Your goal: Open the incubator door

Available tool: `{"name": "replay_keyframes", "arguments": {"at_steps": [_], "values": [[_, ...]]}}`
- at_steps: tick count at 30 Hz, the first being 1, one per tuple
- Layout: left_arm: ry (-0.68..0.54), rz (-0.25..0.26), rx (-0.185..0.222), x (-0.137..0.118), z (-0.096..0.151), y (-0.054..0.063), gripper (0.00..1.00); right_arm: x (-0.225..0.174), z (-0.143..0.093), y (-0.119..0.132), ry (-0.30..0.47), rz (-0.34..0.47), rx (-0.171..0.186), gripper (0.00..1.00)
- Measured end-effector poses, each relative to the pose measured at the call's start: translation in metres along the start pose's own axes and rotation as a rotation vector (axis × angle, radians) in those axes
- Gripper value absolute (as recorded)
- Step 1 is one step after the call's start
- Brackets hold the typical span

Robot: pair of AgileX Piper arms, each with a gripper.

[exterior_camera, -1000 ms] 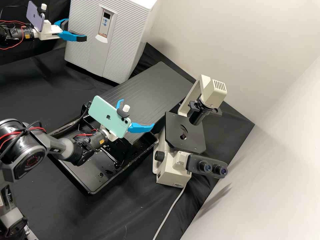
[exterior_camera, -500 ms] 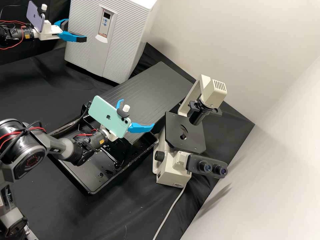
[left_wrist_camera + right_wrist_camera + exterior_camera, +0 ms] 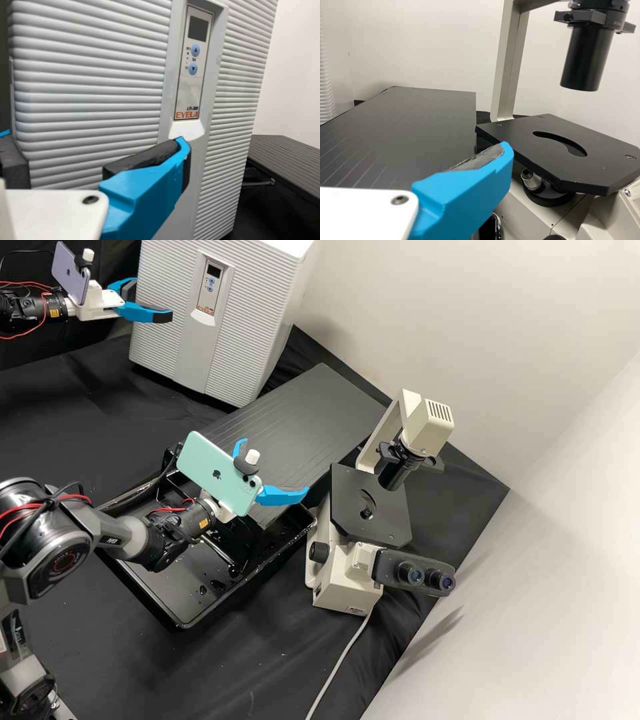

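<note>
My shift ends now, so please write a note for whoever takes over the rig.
Left gripper: open and holding nothing, in front of the incubator. One finger overlaps the pale lip under the control panel; contact can't be told.
Right gripper: open and holding nothing, by the black tray and the microscope.
Job's things: the incubator stands at the back of the bench, its ribbed door facing the left gripper.
Done: left gripper is up at the door.
Left: door looks shut; it has yet to be gripped and opened.
</note>
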Motion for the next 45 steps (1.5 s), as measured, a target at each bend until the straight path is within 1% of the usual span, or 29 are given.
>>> {"name": "replay_keyframes", "arguments": {"at_steps": [3,14,18,23,34,38,42,45], "values": [[0.003,0.014,-0.014,-0.0007,-0.0004,0.0003,0.00,0.0000,0.0000,0.0000,0.000,0.000,0.000,1.00],[0.023,0.026,-0.036,-0.0025,-0.0029,-0.0004,0.00,0.0000,0.0000,0.0000,0.000,0.000,0.000,1.00],[0.034,0.034,-0.050,-0.0029,-0.0040,-0.0004,0.00,0.0000,0.0000,0.0000,0.000,0.000,0.000,1.00],[0.042,0.034,-0.059,-0.0040,-0.0048,-0.0018,0.00,0.0000,0.0000,0.0000,0.000,0.000,0.000,1.00],[0.061,0.051,-0.080,-0.0044,-0.0067,-0.0008,0.00,0.0000,0.0000,0.0000,0.000,0.000,0.000,1.00],[0.068,0.050,-0.083,-0.0054,-0.0074,-0.0022,0.00,0.0000,0.0000,0.0000,0.000,0.000,0.000,1.00],[0.066,0.050,-0.070,-0.0060,-0.0072,-0.0030,0.00,0.0000,0.0000,0.0000,0.000,0.000,0.000,1.00],[0.069,0.047,-0.073,-0.0075,-0.0070,-0.0037,0.00,0.0000,0.0000,0.0000,0.000,0.000,0.000,1.00]]}}
